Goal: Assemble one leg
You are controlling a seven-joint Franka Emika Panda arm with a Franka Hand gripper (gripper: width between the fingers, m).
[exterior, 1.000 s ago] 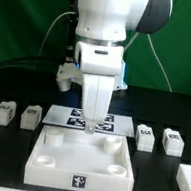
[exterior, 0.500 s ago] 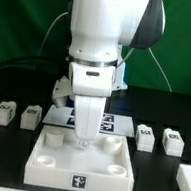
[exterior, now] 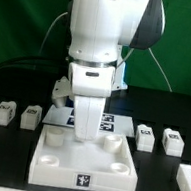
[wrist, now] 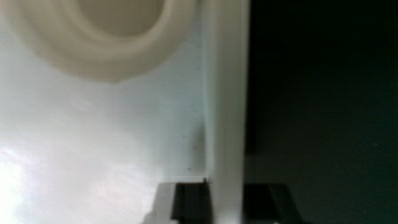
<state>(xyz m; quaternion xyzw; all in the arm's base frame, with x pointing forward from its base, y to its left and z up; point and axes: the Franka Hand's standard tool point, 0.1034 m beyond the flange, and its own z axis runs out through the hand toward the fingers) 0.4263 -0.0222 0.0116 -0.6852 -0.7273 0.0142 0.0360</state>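
Fingers (wrist: 185,203) of the gripper (exterior: 85,134) stand a little apart, one on either side of the far rim of the big white panel (exterior: 82,162). The wrist view shows the white wall running between the two dark tips, but not whether they press on it. A round socket (wrist: 107,35) shows just inside that rim. All four legs stand on the black table (exterior: 167,111), well apart from the gripper — one leg (exterior: 4,114) and a second leg (exterior: 31,116) beside the panel at the exterior view's left, a third leg (exterior: 146,138) and a fourth leg (exterior: 172,142) at its right. The marker board (exterior: 116,123) lies just behind the panel, partly hidden by the arm.
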